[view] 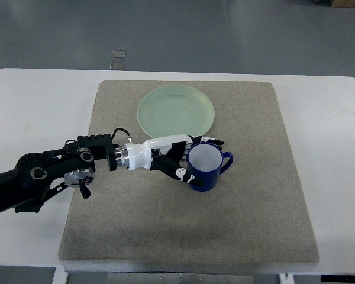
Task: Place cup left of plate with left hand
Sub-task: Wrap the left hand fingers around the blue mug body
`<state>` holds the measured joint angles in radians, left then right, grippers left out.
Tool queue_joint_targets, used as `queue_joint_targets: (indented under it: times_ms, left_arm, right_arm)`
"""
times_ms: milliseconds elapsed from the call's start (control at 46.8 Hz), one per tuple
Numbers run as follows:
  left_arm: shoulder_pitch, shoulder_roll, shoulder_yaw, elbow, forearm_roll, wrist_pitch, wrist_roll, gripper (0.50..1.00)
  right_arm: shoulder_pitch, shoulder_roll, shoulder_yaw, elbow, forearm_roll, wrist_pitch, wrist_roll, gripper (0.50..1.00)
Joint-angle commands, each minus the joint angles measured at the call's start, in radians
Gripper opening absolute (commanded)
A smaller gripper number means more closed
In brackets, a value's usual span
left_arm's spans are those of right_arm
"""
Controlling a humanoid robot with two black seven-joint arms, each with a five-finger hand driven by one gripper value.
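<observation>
The grey mat [183, 225] lies bare nearest me, and with my left hand [180, 161] open around the blue cup [205, 168] just below the green plate [176, 112], I want a firm, level lift before swinging leftward.

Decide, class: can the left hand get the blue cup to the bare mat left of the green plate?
Probably yes: the left hand is already open around the blue cup, and the mat left of the green plate looks bare.
</observation>
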<state>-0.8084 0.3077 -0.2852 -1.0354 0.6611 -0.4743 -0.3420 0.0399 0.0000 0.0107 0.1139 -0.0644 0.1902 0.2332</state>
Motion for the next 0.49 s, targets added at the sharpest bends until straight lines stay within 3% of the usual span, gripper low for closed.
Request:
queue_joint_targets:
  times_ms: [0, 470]
  left_arm:
    - [0.000, -0.006, 0.000, 0.000, 0.000, 0.005, 0.000, 0.994]
    - [0.002, -0.021, 0.001, 0.011, 0.000, 0.016, 0.001, 0.941]
  right_arm:
    - [0.000, 0.000, 0.000, 0.001, 0.000, 0.000, 0.000, 0.932]
    - [0.000, 0.000, 0.000, 0.000, 0.000, 0.000, 0.000, 0.932]
